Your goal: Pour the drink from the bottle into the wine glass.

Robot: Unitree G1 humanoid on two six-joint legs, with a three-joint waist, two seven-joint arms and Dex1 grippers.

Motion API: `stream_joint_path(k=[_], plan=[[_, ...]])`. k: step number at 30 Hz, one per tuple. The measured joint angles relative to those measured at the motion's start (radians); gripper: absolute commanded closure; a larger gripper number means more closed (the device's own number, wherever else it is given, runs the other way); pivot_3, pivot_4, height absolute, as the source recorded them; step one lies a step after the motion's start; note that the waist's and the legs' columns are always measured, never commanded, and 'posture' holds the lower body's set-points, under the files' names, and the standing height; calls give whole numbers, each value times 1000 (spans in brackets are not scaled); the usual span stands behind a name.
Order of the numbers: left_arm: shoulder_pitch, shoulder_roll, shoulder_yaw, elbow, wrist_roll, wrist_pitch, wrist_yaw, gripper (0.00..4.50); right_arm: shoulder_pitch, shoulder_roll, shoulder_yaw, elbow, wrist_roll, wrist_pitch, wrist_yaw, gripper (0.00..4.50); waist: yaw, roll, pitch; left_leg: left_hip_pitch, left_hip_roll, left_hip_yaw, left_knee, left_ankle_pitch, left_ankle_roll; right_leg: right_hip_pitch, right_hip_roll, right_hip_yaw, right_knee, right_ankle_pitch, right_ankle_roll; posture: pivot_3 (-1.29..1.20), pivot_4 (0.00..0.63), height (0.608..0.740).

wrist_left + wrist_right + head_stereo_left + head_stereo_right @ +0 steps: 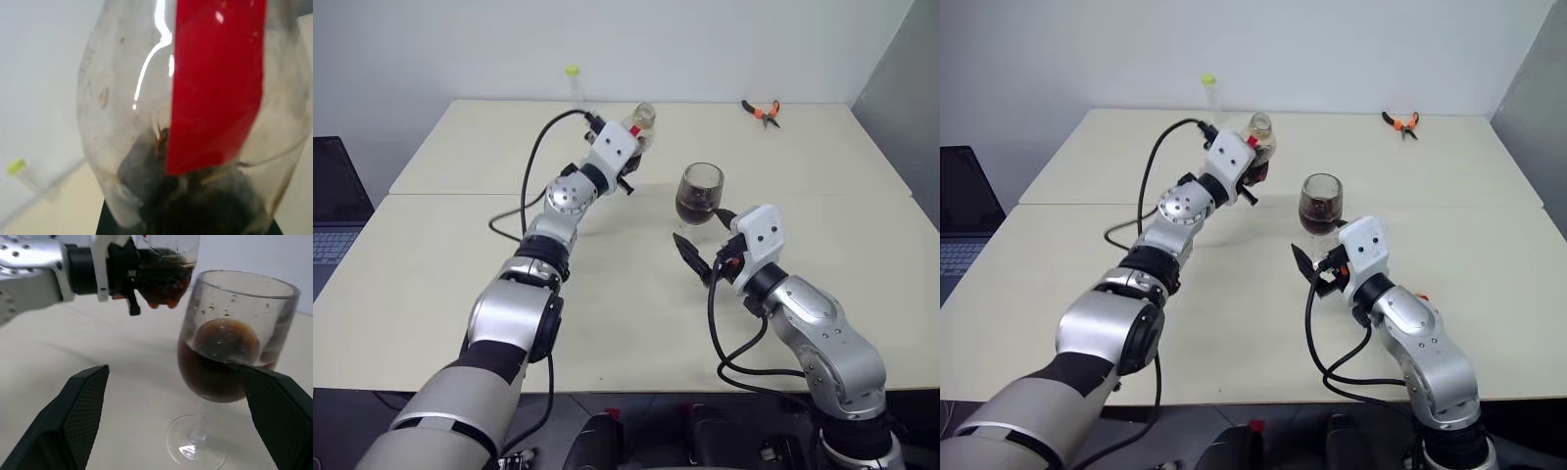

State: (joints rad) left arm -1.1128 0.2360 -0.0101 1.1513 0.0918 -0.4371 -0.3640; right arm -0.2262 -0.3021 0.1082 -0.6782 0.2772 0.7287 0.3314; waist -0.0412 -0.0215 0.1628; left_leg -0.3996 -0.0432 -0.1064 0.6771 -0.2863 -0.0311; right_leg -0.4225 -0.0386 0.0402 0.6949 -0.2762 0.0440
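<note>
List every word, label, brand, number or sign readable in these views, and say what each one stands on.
No text can be read anywhere.
Bottle in the left claw: its red label band is plain on the side shown, no lettering legible.
Wine glass: no markings.
Pliers and thin tube at the table's far side: too small to show any print.

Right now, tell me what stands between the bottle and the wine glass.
Nothing visible. The left hand holds the bottle beyond the wine glass, with bare table between them. The open right hand waits beside the glass.
</note>
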Motion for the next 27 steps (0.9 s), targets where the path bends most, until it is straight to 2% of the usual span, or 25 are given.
stream_joint_path(k=[4, 10, 16, 27], plan=[[108, -29, 86, -103, -103, 90, 10, 3744, 7, -15, -12, -40, 72, 30, 42, 0, 1, 0, 0, 0, 0, 0, 0, 0, 0, 0, 0, 0, 0, 0, 0, 0, 150, 740], [166, -38, 172, -112, -206, 173, 5, 3744, -31, -27, -57, -48, 168, 110, 44, 0, 4, 0, -1, 0, 0, 0, 1, 0, 0, 0, 0, 0, 0, 0, 0, 0, 150, 740], [212, 4, 166, -112, -178, 171, 58, 3744, -105, -74, -29, -7, 171, 156, 36, 0, 7, -1, -1, 1, 0, 0, 0, 0, 0, 0, 0, 0, 0, 0, 0, 0, 150, 740], [249, 40, 158, -131, -157, 236, 117, 3744, -105, -91, 26, 11, 178, 170, 43, 0, 9, -1, -2, 0, 0, 0, 0, 0, 0, 0, -1, 0, 0, 0, 0, 0, 150, 740]])
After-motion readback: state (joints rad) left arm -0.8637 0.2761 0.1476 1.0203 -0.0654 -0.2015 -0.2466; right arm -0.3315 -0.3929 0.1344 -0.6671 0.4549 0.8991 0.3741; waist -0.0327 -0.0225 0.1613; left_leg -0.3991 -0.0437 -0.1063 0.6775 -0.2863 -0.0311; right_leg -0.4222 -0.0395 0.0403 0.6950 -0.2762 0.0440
